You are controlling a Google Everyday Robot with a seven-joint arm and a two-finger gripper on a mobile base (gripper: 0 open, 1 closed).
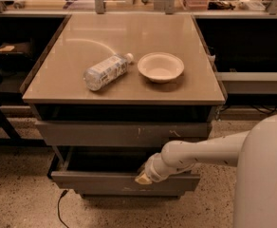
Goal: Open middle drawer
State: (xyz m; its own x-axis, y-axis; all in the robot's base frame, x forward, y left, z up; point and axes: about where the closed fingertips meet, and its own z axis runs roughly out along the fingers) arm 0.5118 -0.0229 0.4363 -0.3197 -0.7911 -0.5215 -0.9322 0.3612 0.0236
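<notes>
The middle drawer (105, 182) has a plain grey front. It is pulled partly out of the cabinet, low in the camera view, with its dark interior (105, 159) showing behind the front. My gripper (143, 177) is at the end of the white arm that reaches in from the right. It rests at the top edge of this drawer's front, right of its middle. Above it is the taller grey front with pale scratch marks (124, 134).
On the tan cabinet top (129, 37) a clear plastic bottle (105, 71) lies on its side next to a white bowl (160, 66). A black cable (59, 208) trails on the speckled floor at the lower left. Dark shelving flanks the cabinet.
</notes>
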